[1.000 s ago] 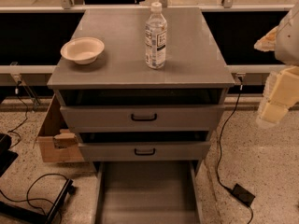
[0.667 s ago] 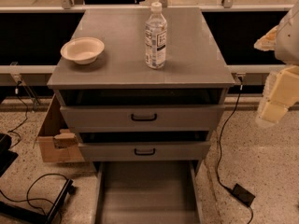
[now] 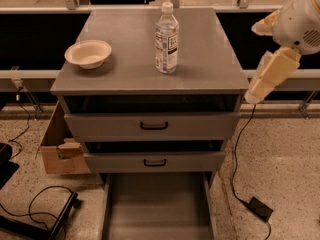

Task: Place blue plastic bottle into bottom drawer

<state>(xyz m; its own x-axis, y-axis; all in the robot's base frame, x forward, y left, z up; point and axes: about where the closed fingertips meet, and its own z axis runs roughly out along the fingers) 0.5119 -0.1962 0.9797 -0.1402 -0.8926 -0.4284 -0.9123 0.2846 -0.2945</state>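
Standing upright on the grey counter (image 3: 200,59), the blue plastic bottle (image 3: 166,39) sits a little toward 12 o'clock from the counter's middle, white cap on top. A cream bowl (image 3: 88,53) rests at its 9 o'clock, well apart. The gripper (image 3: 269,75) hangs at the bottle's 3 o'clock, beyond the counter's right edge, touching nothing; its jaws are wide open. At 6 o'clock the bottom drawer (image 3: 157,206) is pulled out, its flat floor showing. Above it the two upper drawers (image 3: 150,126) show black handles. A cardboard box (image 3: 57,151) sits on the floor at 8 o'clock.
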